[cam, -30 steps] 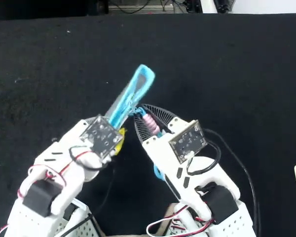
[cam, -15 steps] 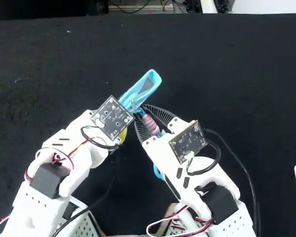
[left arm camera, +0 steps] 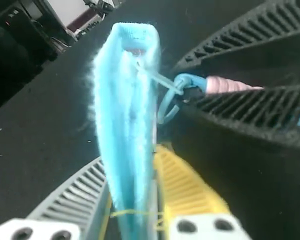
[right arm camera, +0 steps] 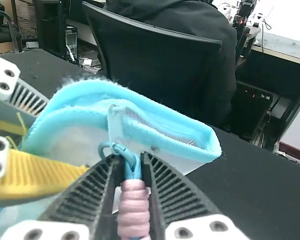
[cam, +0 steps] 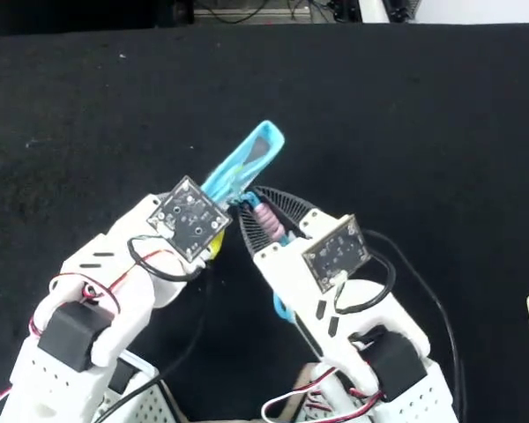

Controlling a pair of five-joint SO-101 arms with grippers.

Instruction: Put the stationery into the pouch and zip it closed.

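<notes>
High view overhead; 2 wrist views share pouch (left arm camera: pixel 127 125) close-up.

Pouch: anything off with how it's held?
Pouch is off the table, slanting upward, its lower end pinched in the left claw. The right claw grips only the pink zip tassel. Mouth looks open.

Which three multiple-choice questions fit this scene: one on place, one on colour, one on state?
1. Where is the pouch? A flat on the table; B clamped in the left gripper; C inside a box.
2. What colour is the pouch? A red; B green; C light blue.
3. How is the right gripper? A wide open; B shut on the zip pull; C shut on a pen.
Answers: 1 B, grey and yellow fingers pinch its end; 2 C, its fuzzy fabric is light blue; 3 B, black fingers close on the pink pull.
</notes>
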